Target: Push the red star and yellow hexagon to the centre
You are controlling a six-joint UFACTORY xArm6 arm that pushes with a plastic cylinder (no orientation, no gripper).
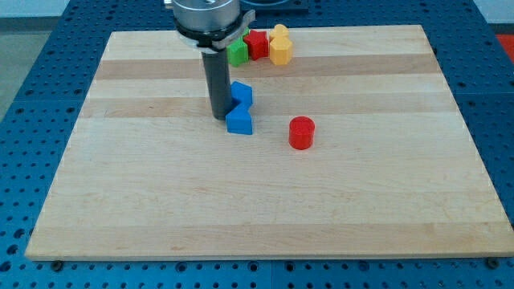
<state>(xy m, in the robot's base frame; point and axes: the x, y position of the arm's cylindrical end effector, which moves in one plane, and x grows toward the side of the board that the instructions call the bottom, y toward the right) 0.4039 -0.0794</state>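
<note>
The red star (256, 42) sits near the view's top edge of the wooden board (161, 201), touching a green block (238, 53) on its left. The yellow hexagon (281, 51) touches the star's right side, with another yellow block (279, 32) just behind it. My tip (220, 117) rests on the board well below this cluster, directly left of two blue blocks, one a blue block (242, 94) and the other a blue triangle-like block (238, 121). The tip looks in contact with them or very close.
A red cylinder (301, 132) stands to the right of the blue blocks, near the board's middle. The arm's head (207, 16) hangs over the top edge, partly hiding the green block's area. Blue perforated table surrounds the board.
</note>
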